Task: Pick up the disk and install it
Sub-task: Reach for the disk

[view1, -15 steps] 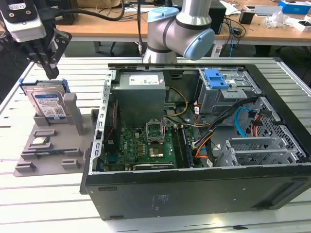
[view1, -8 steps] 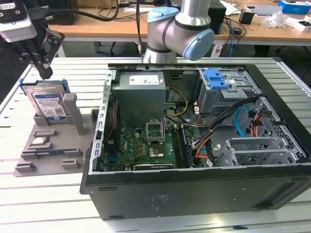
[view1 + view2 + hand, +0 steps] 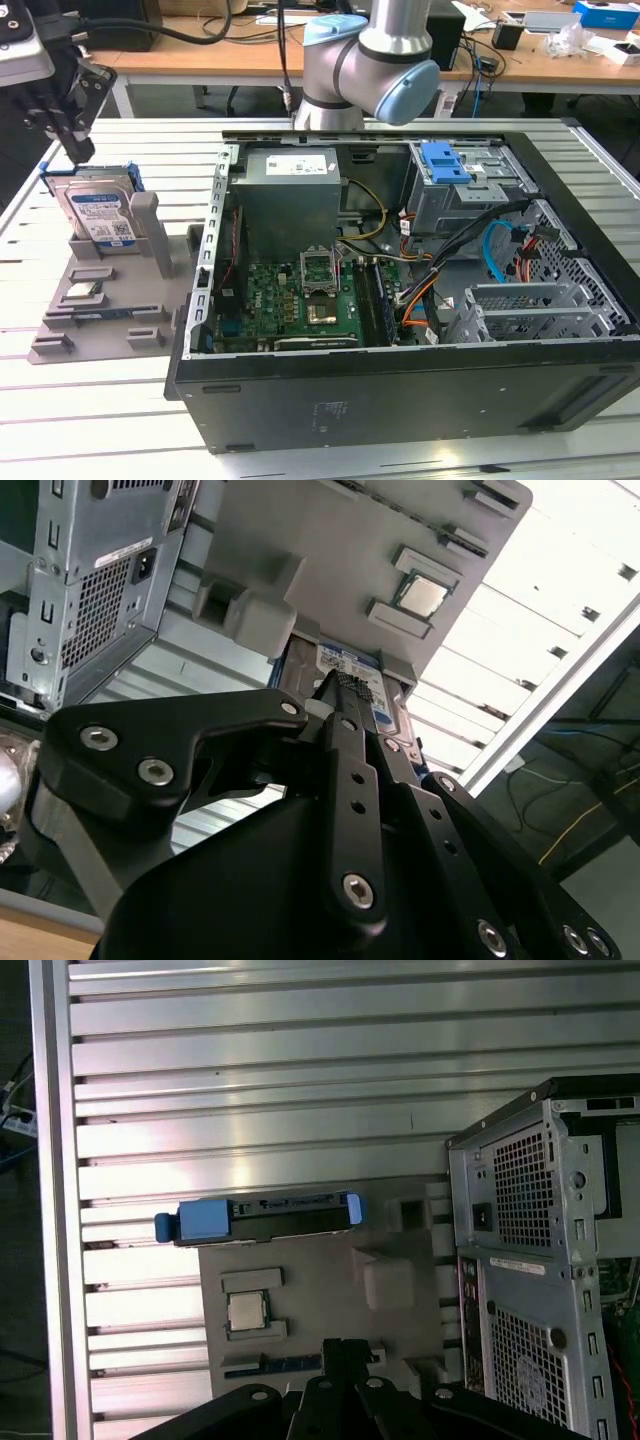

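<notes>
- The disk [image 3: 100, 215] stands on edge in a slot of the grey moulded fixture [image 3: 110, 320], beside the open computer case [image 3: 400, 385]. This likely leaves its top edge free for gripping.
- The tool [image 3: 72, 148] hovers just above it, black jaws drawn narrow, holding nothing.
- The disk is flat silver metal with a glossy label and a blue plastic bracket, on a ribbed aluminium tabletop [image 3: 100, 430].

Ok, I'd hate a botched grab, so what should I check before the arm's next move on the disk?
1. Disk upright in grey fixture: ok.
2. Disk's top edge unobstructed: ok.
3. Gripper above the disk, apart from it: ok.
4. Gripper squared to the disk: cannot tell.
5. Computer case open: ok.
6. Drive cage free: cannot tell; cables run beside it.
</notes>
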`<act>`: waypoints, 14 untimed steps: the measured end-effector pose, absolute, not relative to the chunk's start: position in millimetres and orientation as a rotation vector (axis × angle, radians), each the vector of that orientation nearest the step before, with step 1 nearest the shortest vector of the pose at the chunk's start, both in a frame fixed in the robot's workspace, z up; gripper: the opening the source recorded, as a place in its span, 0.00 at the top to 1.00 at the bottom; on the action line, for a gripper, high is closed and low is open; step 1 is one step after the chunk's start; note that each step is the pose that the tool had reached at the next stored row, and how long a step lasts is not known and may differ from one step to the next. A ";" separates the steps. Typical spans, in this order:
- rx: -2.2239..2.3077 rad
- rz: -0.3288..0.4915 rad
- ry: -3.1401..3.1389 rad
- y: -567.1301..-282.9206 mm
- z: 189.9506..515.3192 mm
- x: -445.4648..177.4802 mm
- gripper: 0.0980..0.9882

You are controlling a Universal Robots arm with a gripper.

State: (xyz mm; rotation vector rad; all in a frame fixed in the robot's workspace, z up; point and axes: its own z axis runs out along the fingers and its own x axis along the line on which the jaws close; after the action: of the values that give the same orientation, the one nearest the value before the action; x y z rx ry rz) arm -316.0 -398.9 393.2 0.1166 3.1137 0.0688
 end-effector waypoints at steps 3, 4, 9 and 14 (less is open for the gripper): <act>0.117 0.069 3.114 -398.9 393.2 -319.7 0.99; 0.117 0.069 3.114 -398.8 393.2 -320.9 0.99; 0.117 0.069 3.114 -398.8 393.2 -331.1 0.99; 0.117 0.069 3.114 -398.8 393.3 -338.2 0.99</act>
State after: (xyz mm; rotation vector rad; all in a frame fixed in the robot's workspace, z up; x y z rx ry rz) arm -338.2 -398.8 393.3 0.1166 3.1137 0.0688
